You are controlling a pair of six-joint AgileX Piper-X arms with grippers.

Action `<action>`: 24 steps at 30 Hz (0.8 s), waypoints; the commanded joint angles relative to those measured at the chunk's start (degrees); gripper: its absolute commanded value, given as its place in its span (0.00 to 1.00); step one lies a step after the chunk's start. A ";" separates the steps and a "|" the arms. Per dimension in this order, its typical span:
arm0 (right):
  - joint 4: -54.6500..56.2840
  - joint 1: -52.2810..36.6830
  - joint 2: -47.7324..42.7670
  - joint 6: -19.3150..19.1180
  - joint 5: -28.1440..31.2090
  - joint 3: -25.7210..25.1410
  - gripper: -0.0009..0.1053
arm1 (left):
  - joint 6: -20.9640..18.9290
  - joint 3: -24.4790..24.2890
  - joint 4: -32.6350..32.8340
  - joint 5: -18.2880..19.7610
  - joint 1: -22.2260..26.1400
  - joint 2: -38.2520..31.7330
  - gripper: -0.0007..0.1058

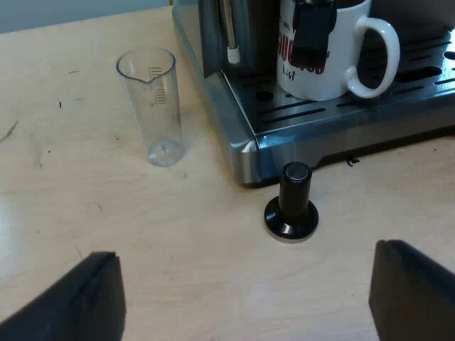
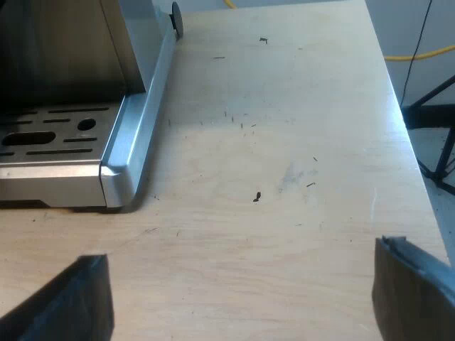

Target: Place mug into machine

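Observation:
A white mug (image 1: 334, 60) with red lettering stands upright on the espresso machine's slotted drip tray (image 1: 398, 89), its handle pointing along the tray. A dark part (image 1: 313, 28) of the machine hangs in front of the mug's upper half. My left gripper (image 1: 245, 284) is open over the bare table, well short of the machine, with nothing between its fingers. My right gripper (image 2: 242, 284) is open too, over the wooden table beside the drip tray's corner (image 2: 117, 181), holding nothing.
A clear measuring glass (image 1: 153, 106) stands on the table near the machine's side. A tamper with a black knob (image 1: 292, 204) sits just off the tray's corner. A steam wand (image 1: 231, 32) hangs by the mug. The table's edge (image 2: 405, 121) runs near my right gripper.

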 commanded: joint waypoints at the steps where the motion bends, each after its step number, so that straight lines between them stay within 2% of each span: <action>1: -0.40 -0.24 -2.34 -0.67 -0.39 -0.13 0.77 | -0.75 -0.12 -1.04 -0.35 0.02 -7.93 0.68; 11: -0.40 -0.24 -2.34 -0.67 -0.39 -0.13 0.77 | -0.75 -0.12 -1.14 -0.35 -0.50 -7.93 0.68; 18: -0.40 -0.24 -2.34 -0.67 -0.39 -0.13 0.77 | -0.62 -0.12 -1.14 -0.35 -3.83 -7.93 0.68; 24: -0.40 -0.24 -2.34 -0.67 -0.39 -0.13 0.77 | -0.62 -0.12 -1.14 -0.35 -3.80 -7.93 0.68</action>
